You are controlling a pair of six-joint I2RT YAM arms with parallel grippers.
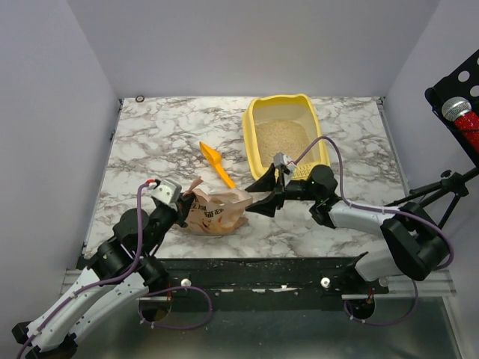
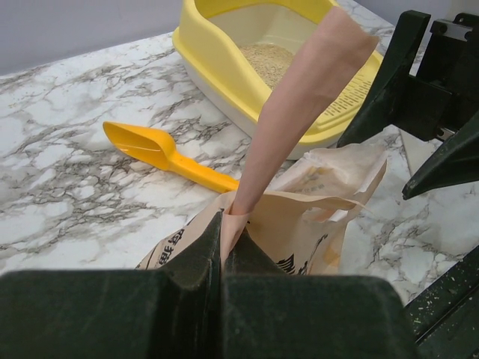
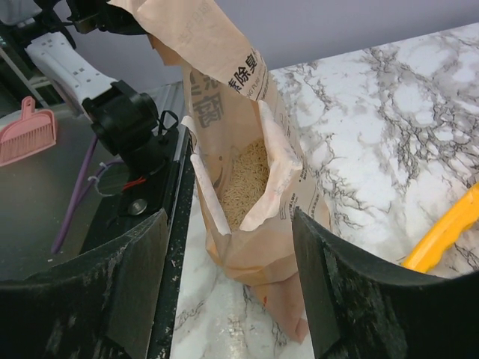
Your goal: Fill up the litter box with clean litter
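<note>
The yellow litter box (image 1: 252,129) stands at the back right of the table, with beige litter (image 1: 281,138) in it; it also shows in the left wrist view (image 2: 217,52). A pinkish-tan bag (image 1: 217,212) lies near the front, its mouth open with granules (image 3: 243,183) inside. My left gripper (image 1: 184,206) is shut on the bag's top flap (image 2: 299,105). My right gripper (image 1: 262,193) is open, its fingers (image 3: 333,299) on either side of the right edge of the bag's mouth, not touching.
An orange scoop (image 1: 217,164) lies between the bag and the litter box. A pink dustpan (image 3: 26,134) sits off the table's front edge. A small ring (image 1: 140,98) lies at the back left corner.
</note>
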